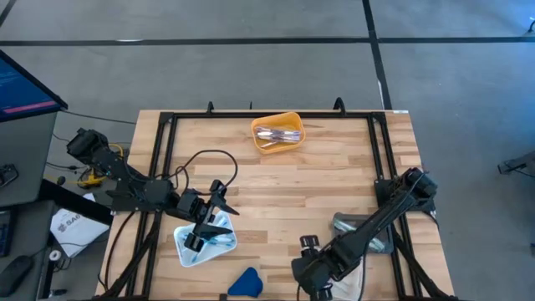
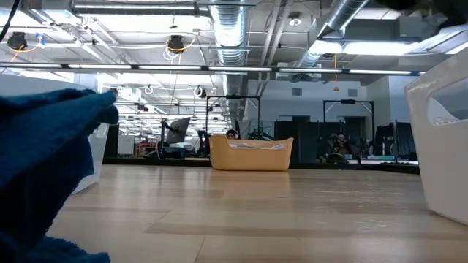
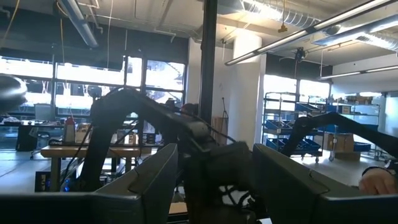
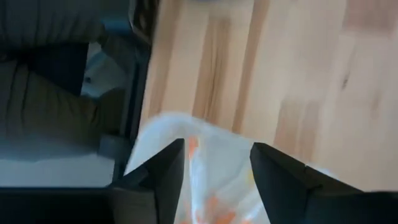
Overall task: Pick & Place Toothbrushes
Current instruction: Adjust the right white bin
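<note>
Where the table (image 1: 318,184) ends on the near side, the right claw (image 4: 219,146) hangs low over a white tray (image 4: 161,130). Its two dark fingers (image 4: 165,177) stand apart but are closing. Right under it, inside the white tray, lie some orange toothbrushes (image 4: 214,205). They look blurry, so I cannot count them.

A little to the left of the right claw, also by the near edge, sits a small blue cloth (image 1: 245,283).

Past the cloth and further left is the left claw (image 3: 214,152). Its fingers are spread wide and it grips nothing. Well below it is a white tray (image 1: 185,247), and blue toothbrushes (image 1: 219,240) lie in that tray, far below the fingertips.

Far away from both claws, at the back of the table and about in the middle, is a yellow tray (image 1: 298,125). A few pale toothbrushes (image 1: 278,134) lie in it, side by side.

Behind the table is a big room, and a person's hand (image 3: 380,180) shows at the side of the left wrist view.
</note>
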### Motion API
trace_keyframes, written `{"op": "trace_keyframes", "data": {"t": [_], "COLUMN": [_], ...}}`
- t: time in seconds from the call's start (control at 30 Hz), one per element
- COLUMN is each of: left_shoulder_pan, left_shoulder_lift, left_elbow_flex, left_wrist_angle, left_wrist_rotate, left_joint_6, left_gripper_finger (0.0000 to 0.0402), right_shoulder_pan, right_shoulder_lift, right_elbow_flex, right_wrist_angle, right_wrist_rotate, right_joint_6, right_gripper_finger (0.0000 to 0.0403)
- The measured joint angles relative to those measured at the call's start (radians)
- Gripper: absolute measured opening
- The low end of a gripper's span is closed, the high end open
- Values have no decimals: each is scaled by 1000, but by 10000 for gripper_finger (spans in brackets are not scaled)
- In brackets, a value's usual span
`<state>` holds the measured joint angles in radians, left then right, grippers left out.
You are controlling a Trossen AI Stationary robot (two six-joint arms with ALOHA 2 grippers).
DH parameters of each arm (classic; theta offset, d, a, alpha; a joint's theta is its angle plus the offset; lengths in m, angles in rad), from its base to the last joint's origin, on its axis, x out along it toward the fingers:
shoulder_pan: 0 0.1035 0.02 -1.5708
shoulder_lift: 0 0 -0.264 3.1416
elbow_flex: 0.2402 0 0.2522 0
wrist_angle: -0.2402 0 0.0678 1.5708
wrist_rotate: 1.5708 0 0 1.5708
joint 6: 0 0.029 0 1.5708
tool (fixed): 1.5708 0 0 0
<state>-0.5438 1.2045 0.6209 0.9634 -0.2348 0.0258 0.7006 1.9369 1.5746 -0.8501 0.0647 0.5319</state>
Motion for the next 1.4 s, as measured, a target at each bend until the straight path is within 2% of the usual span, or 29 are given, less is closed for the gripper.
{"op": "trace_keyframes", "data": {"t": [0.2,0.33,0.53,1.0,1.4], "left_shoulder_pan": [0,0,0,2,2], "left_shoulder_lift": [0,0,0,0,0], "left_elbow_flex": [0,0,0,0,0], "left_wrist_angle": [0,-3,-6,-5,-6], "left_wrist_rotate": [0,0,0,0,0], "left_joint_6": [0,0,0,0,0], "left_gripper_finger": [204,204,204,204,204], "right_shoulder_pan": [-38,-77,-71,-8,25], "right_shoulder_lift": [0,0,0,0,0], "right_elbow_flex": [32,5,-49,-128,-139], "right_wrist_angle": [156,155,132,146,136], "right_wrist_rotate": [195,195,122,7,-80], "right_joint_6": [-89,-7,87,177,207], "right_gripper_finger": [149,107,11,1,1]}}
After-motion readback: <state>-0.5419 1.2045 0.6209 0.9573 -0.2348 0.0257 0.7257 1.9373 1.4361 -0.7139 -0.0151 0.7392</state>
